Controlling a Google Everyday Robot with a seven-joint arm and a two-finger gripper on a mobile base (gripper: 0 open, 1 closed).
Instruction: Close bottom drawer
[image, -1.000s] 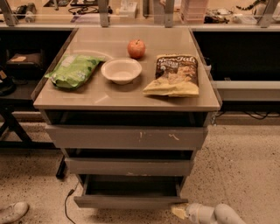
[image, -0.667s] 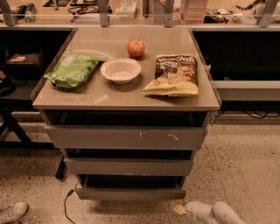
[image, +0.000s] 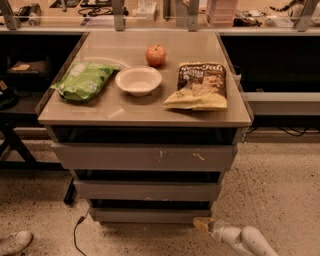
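1. Camera view showed the end effector (image: 202, 225) down low near the floor, at the right corner of the bottom drawer (image: 150, 215). I could not tell if it was touching the drawer front or just beside it. I could not tell if it was released or clenched.
2. Its arm (image: 245, 240) came in from the bottom right and was cut off by the edge.
3. The bottom drawer was the lowest of three under the bench (image: 125, 112). Its front looked pushed almost all the way in.
4. I think the closing step was nearly done. The next move likely called for a small, straight push on the front.
5. On the bench sat a green bag (image: 82, 80), a bowl (image: 138, 80), an apple (image: 155, 55) and a chip bag (image: 199, 86), well apart from the end effector.
6. Inside the drawers it was too dark to see. From the front, I could not tell if the bottom drawer was fully shut.
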